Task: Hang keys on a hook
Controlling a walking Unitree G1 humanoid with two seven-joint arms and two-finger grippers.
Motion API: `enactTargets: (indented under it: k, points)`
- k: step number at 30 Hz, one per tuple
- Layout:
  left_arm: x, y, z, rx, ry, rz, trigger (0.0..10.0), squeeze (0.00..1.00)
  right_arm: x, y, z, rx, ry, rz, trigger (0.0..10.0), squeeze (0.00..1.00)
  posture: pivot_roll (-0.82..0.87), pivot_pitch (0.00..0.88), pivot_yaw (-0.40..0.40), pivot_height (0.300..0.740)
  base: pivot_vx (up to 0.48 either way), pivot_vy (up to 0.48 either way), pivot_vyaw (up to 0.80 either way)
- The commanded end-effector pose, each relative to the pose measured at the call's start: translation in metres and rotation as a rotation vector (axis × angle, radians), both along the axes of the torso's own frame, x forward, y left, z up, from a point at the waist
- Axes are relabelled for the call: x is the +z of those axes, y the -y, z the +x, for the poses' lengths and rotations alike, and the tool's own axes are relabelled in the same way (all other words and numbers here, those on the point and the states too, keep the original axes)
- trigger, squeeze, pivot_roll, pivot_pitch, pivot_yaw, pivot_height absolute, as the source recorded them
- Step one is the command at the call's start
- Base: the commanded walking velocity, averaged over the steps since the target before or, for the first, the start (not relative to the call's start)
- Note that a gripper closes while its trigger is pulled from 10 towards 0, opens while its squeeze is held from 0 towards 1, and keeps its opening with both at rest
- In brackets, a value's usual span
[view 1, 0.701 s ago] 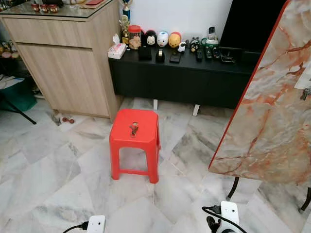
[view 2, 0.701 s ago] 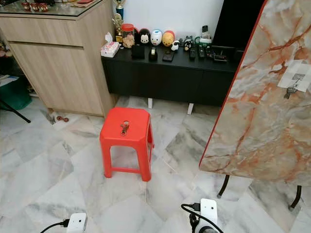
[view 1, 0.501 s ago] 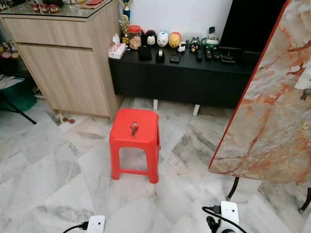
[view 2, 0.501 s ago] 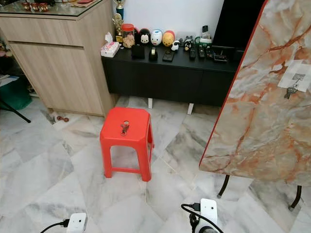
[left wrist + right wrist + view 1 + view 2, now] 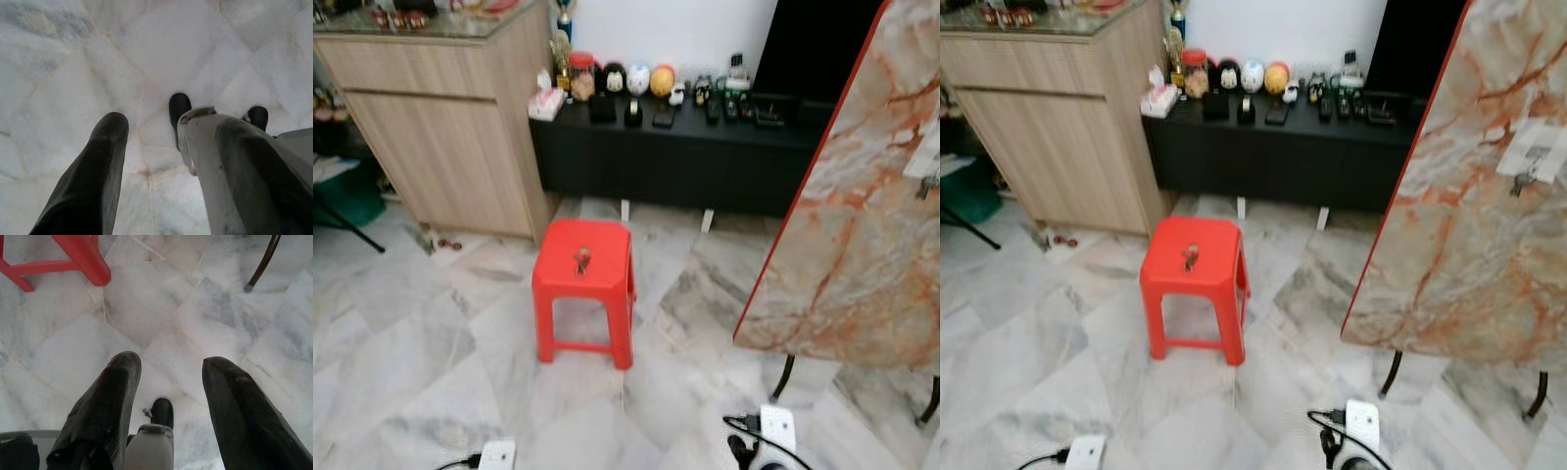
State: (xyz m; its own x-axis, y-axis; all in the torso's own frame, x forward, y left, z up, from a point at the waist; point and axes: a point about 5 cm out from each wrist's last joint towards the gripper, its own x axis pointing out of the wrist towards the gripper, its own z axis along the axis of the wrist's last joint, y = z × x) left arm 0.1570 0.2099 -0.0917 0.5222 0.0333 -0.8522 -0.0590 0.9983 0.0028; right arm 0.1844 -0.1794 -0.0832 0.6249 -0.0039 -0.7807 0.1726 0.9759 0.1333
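Observation:
A small bunch of keys (image 5: 581, 260) lies on the seat of a red plastic stool (image 5: 584, 294) in the middle of the marble floor. To the right a marble-patterned board (image 5: 1469, 225) leans on black legs. It carries a white patch with a hook (image 5: 1535, 149), and another key (image 5: 1526, 178) hangs from it. Both arms hang low by my sides, far from the stool. The left gripper (image 5: 174, 123) is open over bare floor tiles. My right gripper (image 5: 173, 362) is open too, with a stool leg (image 5: 85, 257) further off.
A wooden cabinet (image 5: 450, 137) stands at the back left. Beside it, a low black console (image 5: 685, 147) carries jars, figurines and remotes. A thin black stand leg (image 5: 347, 225) crosses the floor at far left. Open floor lies between me and the stool.
The whole picture has shifted slightly and gone blurry, so the camera has moved. The keys, stool and board stay where they were.

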Motion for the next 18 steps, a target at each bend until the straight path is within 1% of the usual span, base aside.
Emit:
enactTargets:
  k: [1,7,18]
  points:
    - [-0.0035,-0.0008,-0.0088,-0.005,-0.035,0.0,10.0,0.0,-0.0001,0.0011,-0.0007,-0.011,0.003,0.003,10.0,0.0,0.02,0.0,-0.037,0.74,0.0,0.0,0.0]
    - [-0.0042,-0.0026,-0.0117,-0.002,-0.04,0.001,10.0,0.0,0.0003,0.0016,-0.0001,-0.011,0.006,0.007,10.0,0.0,0.02,0.0,-0.041,0.74,0.0,0.0,0.0]
    - [-0.0054,0.0,-0.0134,0.001,-0.044,0.0,10.0,0.0,0.0002,0.0016,-0.0003,-0.012,0.004,0.007,10.0,0.0,0.02,0.0,-0.045,0.74,0.0,0.0,0.0]
